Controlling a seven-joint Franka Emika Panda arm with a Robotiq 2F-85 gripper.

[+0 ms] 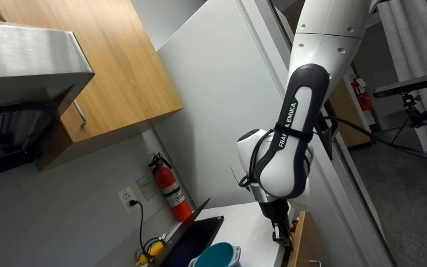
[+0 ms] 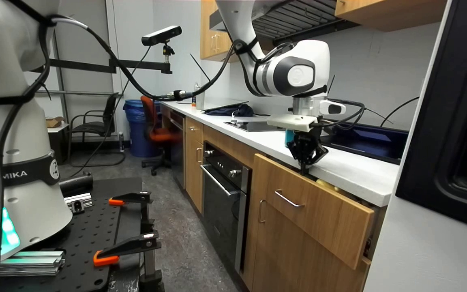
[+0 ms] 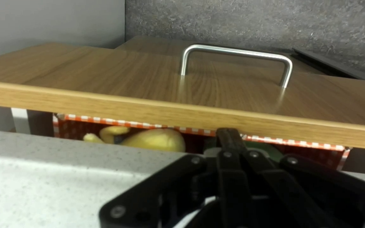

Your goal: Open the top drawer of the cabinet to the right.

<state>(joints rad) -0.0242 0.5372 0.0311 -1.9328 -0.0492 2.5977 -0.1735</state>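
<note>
The top drawer [image 2: 314, 202] of the low light-wood cabinet [image 2: 286, 255] stands partly open, with a gap between its front panel and the white countertop. The drawer also shows in the wrist view [image 3: 106, 76] and in an exterior view [image 1: 304, 241]. Its metal handle [image 3: 236, 51] is on the outer face. My gripper [image 3: 231, 133] is shut, fingertips together, pointing down into the gap behind the front panel. The tips are at the panel's inner edge; contact is hard to tell. The gripper also shows in both exterior views [image 1: 285, 243] [image 2: 304, 168]. The drawer's deeper inside is hidden under the countertop.
Yellow items [image 3: 157, 139] and a green one lie in the drawer's red-checked inside. A tall white-grey panel [image 1: 213, 111] stands beside the cabinet. A teal pot [image 1: 215, 256] and a dark open case [image 2: 367, 140] are on the countertop. An oven [image 2: 225, 202] adjoins the cabinet.
</note>
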